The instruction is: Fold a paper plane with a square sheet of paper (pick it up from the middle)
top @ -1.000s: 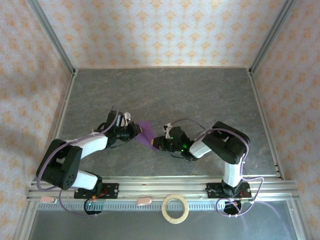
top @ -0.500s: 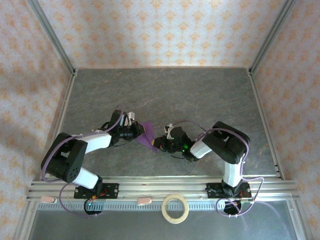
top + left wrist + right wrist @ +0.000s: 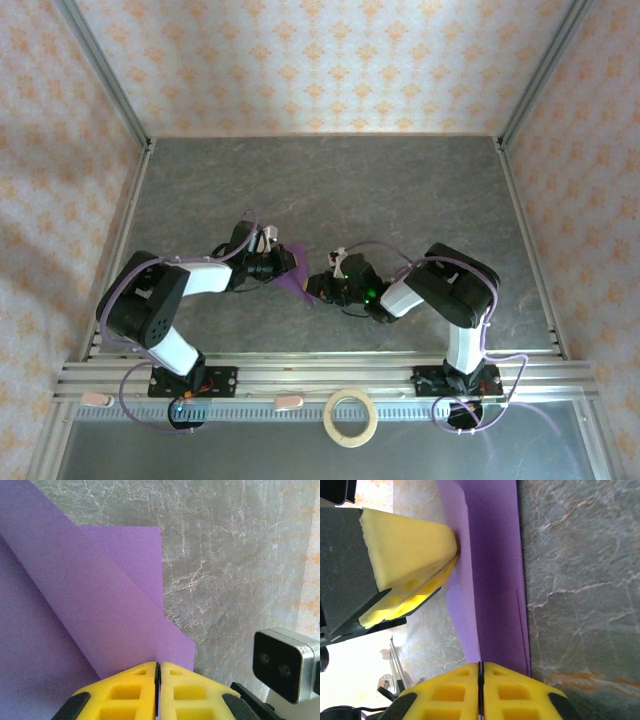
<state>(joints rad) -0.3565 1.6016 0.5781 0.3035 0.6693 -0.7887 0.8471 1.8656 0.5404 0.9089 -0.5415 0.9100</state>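
The purple sheet of paper [image 3: 296, 279] is folded into layered flaps and hangs just above the grey table between my two grippers. My left gripper [image 3: 284, 266] is nearly shut and presses on top of the paper. In the left wrist view the yellow fingers [image 3: 125, 695] press together on the paper [image 3: 100, 605], which shows a diagonal crease. My right gripper [image 3: 316, 288] is shut on the paper's near right end. In the right wrist view its jaws [image 3: 480, 667] pinch the paper's fold [image 3: 495, 580], and the left gripper's yellow finger [image 3: 405, 555] touches the paper from the left.
A tan tape ring [image 3: 351, 417] lies on the near shelf behind the aluminium rail [image 3: 300, 372]. Patterned walls and metal posts [image 3: 100, 70] fence the grey table [image 3: 400, 190] on three sides. The right arm's camera [image 3: 282, 665] sits close to my left fingers.
The left arm has swung its elbow right and pushed its gripper slightly towards the right gripper. The paper between them looks narrower. The right arm has stayed put.
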